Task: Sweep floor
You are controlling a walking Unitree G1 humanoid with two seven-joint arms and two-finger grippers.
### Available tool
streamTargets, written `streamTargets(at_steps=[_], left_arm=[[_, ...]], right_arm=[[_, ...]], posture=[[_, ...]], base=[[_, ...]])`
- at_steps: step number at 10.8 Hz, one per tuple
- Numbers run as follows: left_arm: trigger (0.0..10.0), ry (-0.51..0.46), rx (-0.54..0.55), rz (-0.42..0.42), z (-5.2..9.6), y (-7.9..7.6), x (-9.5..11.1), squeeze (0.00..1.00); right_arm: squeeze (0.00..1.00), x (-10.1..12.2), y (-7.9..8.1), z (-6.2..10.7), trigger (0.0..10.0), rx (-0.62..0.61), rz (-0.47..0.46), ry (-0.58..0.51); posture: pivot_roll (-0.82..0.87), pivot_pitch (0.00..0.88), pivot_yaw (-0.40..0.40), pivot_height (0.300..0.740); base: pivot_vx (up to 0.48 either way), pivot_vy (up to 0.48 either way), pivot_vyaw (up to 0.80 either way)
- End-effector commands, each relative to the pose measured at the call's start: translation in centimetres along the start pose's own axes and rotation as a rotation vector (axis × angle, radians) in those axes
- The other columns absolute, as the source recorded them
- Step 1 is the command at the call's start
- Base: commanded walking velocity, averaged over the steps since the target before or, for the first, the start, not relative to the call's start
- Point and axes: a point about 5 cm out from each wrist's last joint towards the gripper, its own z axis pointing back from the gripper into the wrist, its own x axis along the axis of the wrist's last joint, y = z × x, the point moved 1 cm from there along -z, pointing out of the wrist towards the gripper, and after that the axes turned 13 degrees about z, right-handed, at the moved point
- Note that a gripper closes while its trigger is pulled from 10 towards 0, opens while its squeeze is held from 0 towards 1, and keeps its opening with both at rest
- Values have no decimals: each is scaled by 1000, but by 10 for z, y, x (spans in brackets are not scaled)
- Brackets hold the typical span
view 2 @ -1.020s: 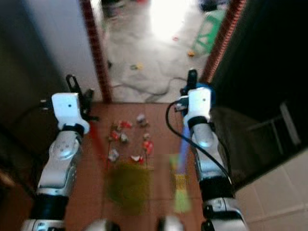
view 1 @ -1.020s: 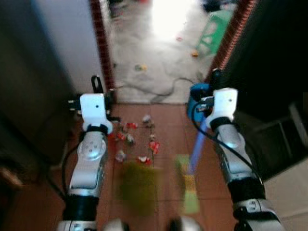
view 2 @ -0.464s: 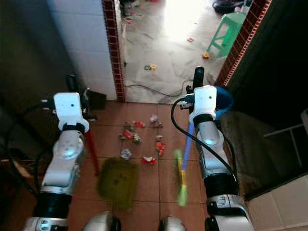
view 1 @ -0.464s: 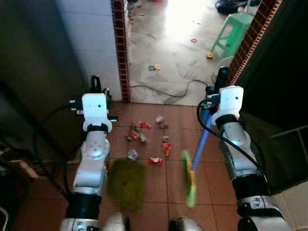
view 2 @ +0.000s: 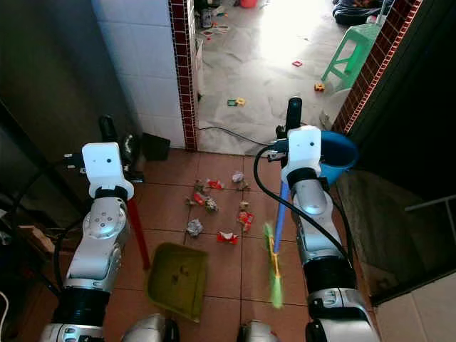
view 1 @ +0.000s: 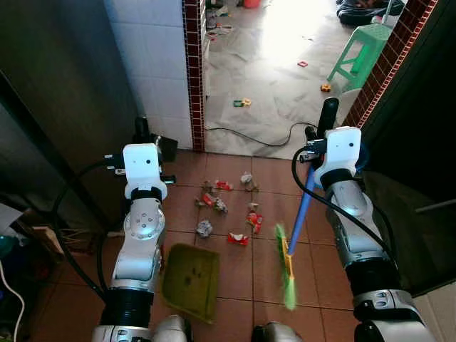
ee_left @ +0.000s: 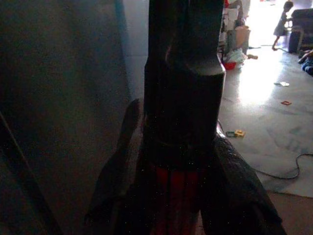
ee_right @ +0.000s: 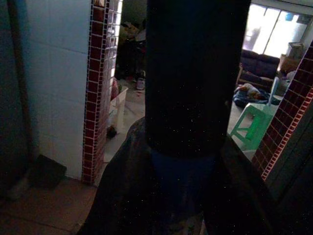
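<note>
Broom [view 2: 276, 235] w/ blue handle sits in the right gripper [view 2: 293, 117], fingers closed round the handle near its black top; green bristles hang below and a bit inward of that gripper, down at the red tile floor [view 2: 235, 256]. Right wrist view: black grip end and blue shaft between the two dark fingers [ee_right: 117, 196], pressed against both sides.

Left gripper [view 2: 108, 132] is closed on the red handle [view 2: 137, 231] of the dustpan [view 2: 177, 280]; the olive-green pan lies on the tiles below that gripper, toward the robot's feet, mouth facing the litter. Left wrist view: red shaft w/ black cap clamped between the fingers [ee_left: 117, 166].

Litter [view 2: 217, 206], crumpled wrappers, red and white bits, is scattered on the tiles between the two grippers, just ahead of the pan and beside the bristles. Not touching either, as far as can be told.

Beyond the grippers: doorway w/ brick-red tile edging [view 2: 182, 71], pale floor past it w/ a black cable [view 2: 228, 133], small toys, green stool [view 2: 354, 53]. Blue basin [view 2: 338, 151] just outside the right gripper.
</note>
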Motion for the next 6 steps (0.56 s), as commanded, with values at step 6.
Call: streamTargets(at_steps=[6], left_arm=[[10000, -64, -42, 16, 0, -5, 12, 0]], right_arm=[[0, 9, -3, 0, 10000, -2, 8, -49]], posture=[[23, 51, -21, 740]], base=[[380, 0, 0]])
